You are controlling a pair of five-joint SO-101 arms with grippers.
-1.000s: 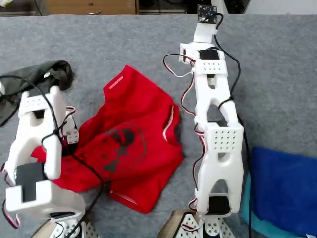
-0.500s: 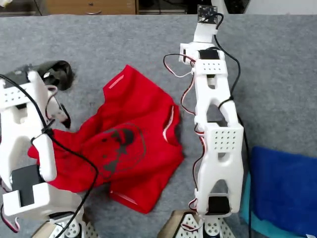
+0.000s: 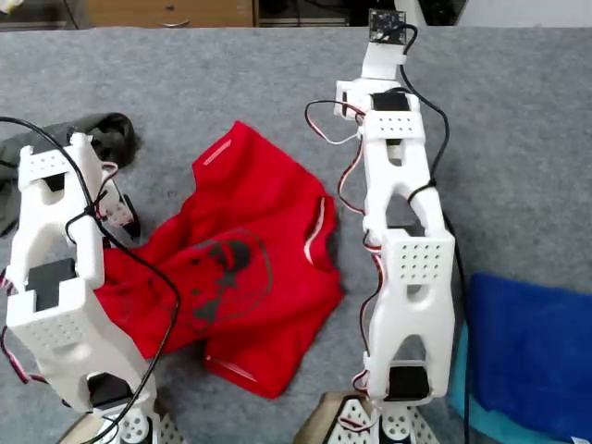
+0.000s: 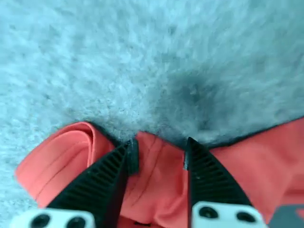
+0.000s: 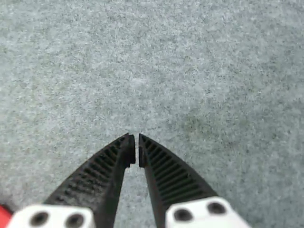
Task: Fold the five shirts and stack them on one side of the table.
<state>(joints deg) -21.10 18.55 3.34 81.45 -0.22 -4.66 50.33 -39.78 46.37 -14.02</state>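
Observation:
A red shirt (image 3: 250, 268) with a dark print lies crumpled and spread in the middle of the grey table. My left gripper (image 3: 120, 217) is at its left edge. In the left wrist view that gripper (image 4: 159, 154) is part open around a bunched fold of the red shirt (image 4: 156, 190), slightly above the carpet. My right arm (image 3: 398, 185) stretches toward the far edge, to the right of the shirt. The right gripper (image 5: 135, 152) is shut with nothing in it, over bare carpet.
A dark shirt (image 3: 97, 134) lies bunched at the far left, just beyond the left arm. A folded blue shirt (image 3: 532, 351) rests on a teal one (image 3: 462, 388) at the near right. Cables hang along both arms.
The left arm has shifted, and its gripper went from over the shirt's left part toward the far left edge. The shirt's left side has bunched up slightly. The right arm stayed still.

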